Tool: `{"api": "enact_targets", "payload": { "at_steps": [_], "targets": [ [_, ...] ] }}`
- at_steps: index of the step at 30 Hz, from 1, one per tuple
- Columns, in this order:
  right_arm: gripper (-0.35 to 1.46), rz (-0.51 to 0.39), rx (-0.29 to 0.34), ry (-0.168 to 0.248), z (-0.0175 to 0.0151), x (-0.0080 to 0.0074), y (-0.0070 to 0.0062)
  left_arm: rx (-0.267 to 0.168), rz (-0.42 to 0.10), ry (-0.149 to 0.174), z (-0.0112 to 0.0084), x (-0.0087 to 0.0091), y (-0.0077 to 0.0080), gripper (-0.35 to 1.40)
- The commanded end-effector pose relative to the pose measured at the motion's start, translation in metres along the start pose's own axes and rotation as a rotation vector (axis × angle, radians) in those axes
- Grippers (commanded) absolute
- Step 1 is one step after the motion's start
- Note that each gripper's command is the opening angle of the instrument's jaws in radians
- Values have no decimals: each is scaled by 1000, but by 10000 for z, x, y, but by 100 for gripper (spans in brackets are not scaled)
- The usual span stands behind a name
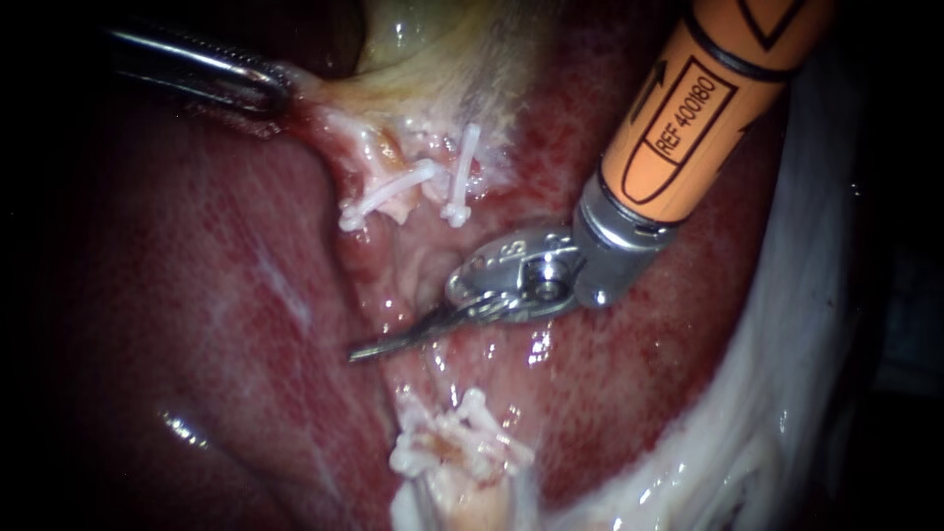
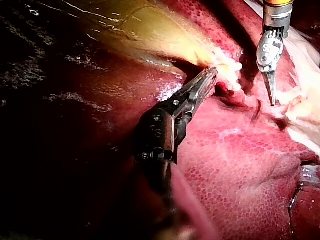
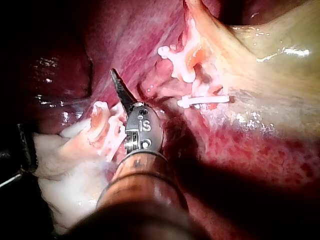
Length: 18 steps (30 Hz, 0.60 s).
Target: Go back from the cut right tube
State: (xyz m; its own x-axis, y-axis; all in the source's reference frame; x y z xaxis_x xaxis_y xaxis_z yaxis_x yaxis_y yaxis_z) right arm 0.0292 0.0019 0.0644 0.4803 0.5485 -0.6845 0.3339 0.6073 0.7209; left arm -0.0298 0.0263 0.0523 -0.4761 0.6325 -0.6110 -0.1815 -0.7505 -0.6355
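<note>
My right instrument, on an orange shaft from the upper right, has slim blades lying together. They point left over the gap between the cut tube ends and hold nothing. The upper tube stump carries two white clips below the pale gallbladder. The lower stump bears a cluster of white clips. My left instrument comes in from the upper left, its jaws shut on the gallbladder's edge. In the left wrist view those jaws pinch pale tissue, and the blades hang beside them. The blade tip shows in the right wrist view.
Dark red liver fills the left and centre. A band of white tissue runs down the right side, behind the orange shaft. Wet, raw tissue lies under the blades between the two clipped stumps.
</note>
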Motion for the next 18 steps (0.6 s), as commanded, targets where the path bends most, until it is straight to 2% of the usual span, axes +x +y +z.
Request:
{"api": "enact_targets", "payload": {
  "at_steps": [1, 2, 4, 5, 8, 9, 18],
  "targets": [
    [-15, 3, 5, -1, 0, 0, 0, -1, 0, 0, 0, 0, 0, -35],
    [42, 2, -3, 7, 0, 1, -1, -1, 0, 0, 0, -1, -1, -35],
    [116, 18, -40, 42, 1, 2, -2, -1, 0, 0, 0, -1, -1, -35],
    [128, 35, -57, 67, 1, 2, -2, -1, 0, 0, 0, -1, -1, -35],
    [140, 59, -70, 129, 1, 2, -5, -1, 0, 0, 0, -1, -1, -35],
    [141, 59, -70, 135, 1, 2, -5, -1, 0, 0, 0, -1, -1, -35],
    [145, 58, -82, 137, -5, -2, -12, -1, 0, 0, 0, -1, -2, -35]
  ]
}}
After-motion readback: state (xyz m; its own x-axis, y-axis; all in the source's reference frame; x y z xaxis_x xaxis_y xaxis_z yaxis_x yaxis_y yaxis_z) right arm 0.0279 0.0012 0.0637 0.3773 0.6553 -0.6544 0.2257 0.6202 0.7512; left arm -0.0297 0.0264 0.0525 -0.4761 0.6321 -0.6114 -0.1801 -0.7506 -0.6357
